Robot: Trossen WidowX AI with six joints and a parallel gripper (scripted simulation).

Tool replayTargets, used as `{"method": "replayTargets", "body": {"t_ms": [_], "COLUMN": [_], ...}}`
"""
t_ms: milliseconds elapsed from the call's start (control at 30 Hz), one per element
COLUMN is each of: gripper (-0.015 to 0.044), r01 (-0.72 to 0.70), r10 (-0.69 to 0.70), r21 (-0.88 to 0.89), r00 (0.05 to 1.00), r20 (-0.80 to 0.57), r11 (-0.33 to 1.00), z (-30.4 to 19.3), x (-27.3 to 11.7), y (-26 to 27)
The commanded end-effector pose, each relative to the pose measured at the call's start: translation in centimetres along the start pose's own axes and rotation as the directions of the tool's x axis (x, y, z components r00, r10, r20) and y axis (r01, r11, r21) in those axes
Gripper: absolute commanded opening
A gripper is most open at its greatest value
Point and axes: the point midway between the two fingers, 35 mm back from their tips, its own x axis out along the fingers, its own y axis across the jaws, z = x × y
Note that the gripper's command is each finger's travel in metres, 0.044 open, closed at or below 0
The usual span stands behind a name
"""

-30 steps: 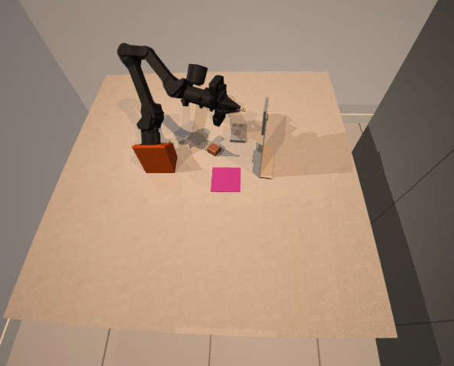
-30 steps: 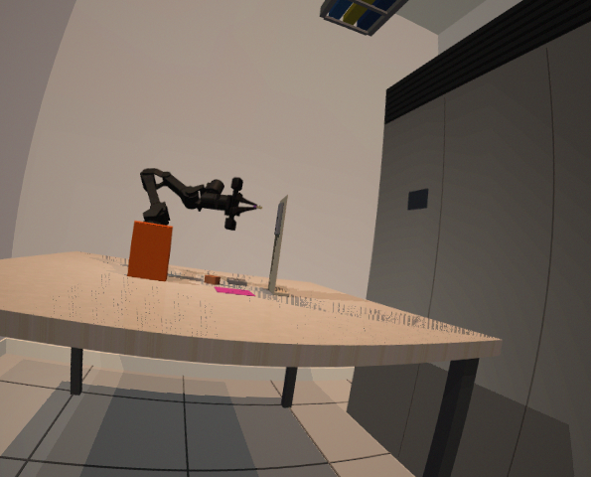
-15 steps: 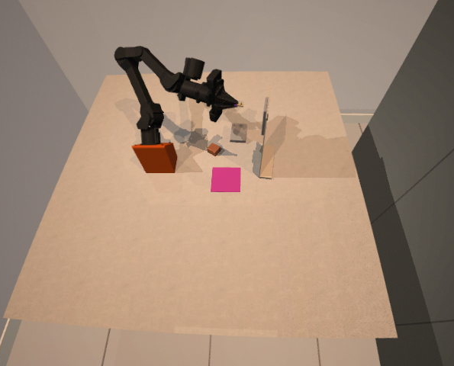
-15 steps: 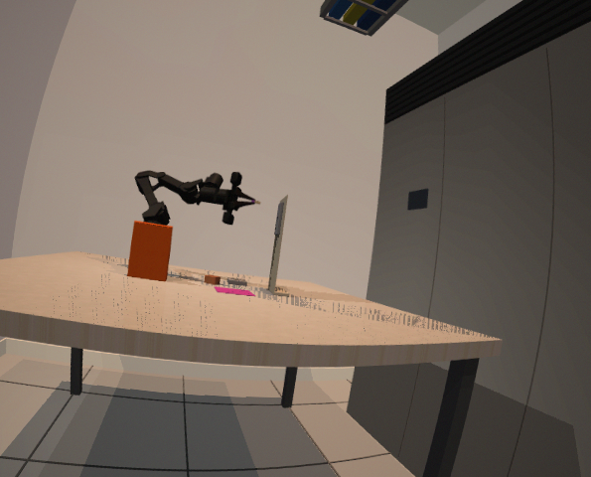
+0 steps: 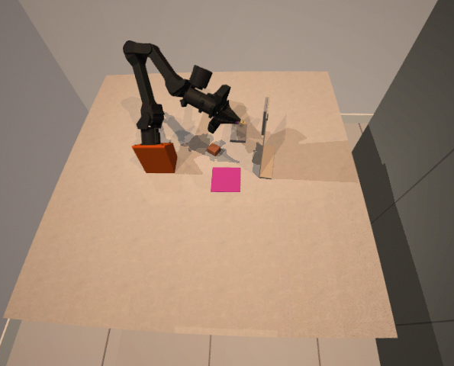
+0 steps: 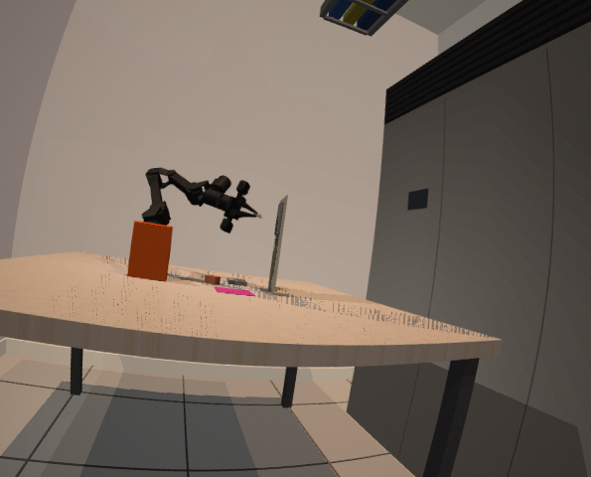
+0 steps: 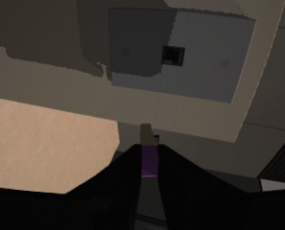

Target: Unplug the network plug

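Note:
My gripper [image 5: 240, 122] [image 6: 257, 216] [image 7: 149, 151] is shut on the network plug [image 7: 150, 160], a small purple body with a tan front end. It holds the plug in the air, tilted a little downward, well above the table and apart from the panel. The upright panel [image 5: 262, 161] [image 6: 273, 261] [image 7: 200, 122] stands in front of the fingertips. The socket [image 7: 173, 56] in its grey plate [image 7: 204, 77] is empty. The marked square [image 5: 225, 179] [image 6: 234, 291] is magenta and lies flat on the table, nearer the front than the gripper. Nothing is on it.
A small reddish-brown block [image 5: 214, 149] [image 6: 212, 279] lies between the orange arm base [image 5: 156, 158] [image 6: 150, 251] and the panel, behind the square. A flat grey object [image 5: 237, 133] [image 6: 237, 281] lies on the table below the gripper. The panel's foot reaches beside the square on its right.

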Motion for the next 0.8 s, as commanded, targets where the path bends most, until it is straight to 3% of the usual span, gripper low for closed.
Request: {"method": "replayTargets", "body": {"t_ms": [0,767], "gripper": [0.0,0.0], "r01": [-0.053,-0.344], "r10": [0.053,0.346], "r21": [-0.015,-0.068], "r00": [0.999,0.938], "r20": [-0.004,0.02], "r11": [0.999,0.937], "z": [-0.7,-3.9], "x": [0.7,3.3], "y": [0.9,7.4]}}
